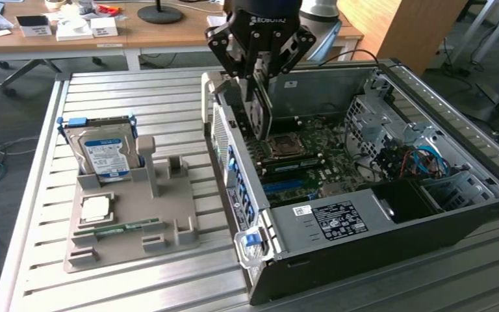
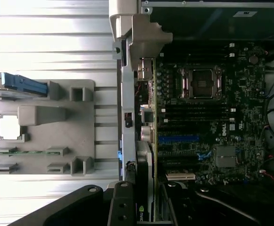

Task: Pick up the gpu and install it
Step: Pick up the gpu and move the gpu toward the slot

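Your claw [image 1: 261,73] is closed partway on the gpu [image 1: 259,112], pinching its upper edge. The card hangs upright above the open computer case [image 1: 457,214], close to the case's rear wall and over the motherboard [image 1: 319,149]; it does not touch a slot yet. From the wrist you see the gpu [image 2: 145,188] edge-on: a thin green board edge beside a black shroud with a small green logo. The hard drive [image 1: 102,153] stands in the gray fixture [image 1: 137,250] on the bench [image 1: 137,97].
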Controlling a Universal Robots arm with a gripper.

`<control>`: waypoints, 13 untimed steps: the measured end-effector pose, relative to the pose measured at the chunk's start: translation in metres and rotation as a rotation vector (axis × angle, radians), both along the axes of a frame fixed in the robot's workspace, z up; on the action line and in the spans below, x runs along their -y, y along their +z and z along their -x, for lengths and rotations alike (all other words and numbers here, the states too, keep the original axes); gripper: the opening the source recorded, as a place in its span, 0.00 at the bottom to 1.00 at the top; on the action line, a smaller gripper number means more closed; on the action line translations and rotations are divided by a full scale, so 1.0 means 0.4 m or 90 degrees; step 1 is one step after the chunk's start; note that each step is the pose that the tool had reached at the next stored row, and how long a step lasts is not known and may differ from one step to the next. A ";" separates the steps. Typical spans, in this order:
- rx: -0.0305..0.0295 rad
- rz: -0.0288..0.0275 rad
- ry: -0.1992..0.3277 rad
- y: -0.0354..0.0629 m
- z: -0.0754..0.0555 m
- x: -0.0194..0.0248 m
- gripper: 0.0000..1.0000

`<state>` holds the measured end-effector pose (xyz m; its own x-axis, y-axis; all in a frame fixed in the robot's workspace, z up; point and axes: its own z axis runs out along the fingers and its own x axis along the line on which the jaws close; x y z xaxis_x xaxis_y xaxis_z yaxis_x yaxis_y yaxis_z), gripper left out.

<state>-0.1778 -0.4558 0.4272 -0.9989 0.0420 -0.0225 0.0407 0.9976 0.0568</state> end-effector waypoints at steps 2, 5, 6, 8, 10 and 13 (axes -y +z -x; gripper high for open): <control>0.0000 -0.0004 0.000 0.000 -0.011 0.000 0.27; 0.0000 -0.0011 0.000 0.000 -0.028 0.000 0.27; 0.0000 -0.0013 0.000 0.000 -0.033 0.000 0.27; 0.0000 -0.0018 0.000 0.000 -0.045 0.000 0.27; 0.0000 -0.0023 0.000 0.000 -0.057 0.000 0.27; 0.0000 -0.0029 0.000 0.000 -0.074 0.000 0.27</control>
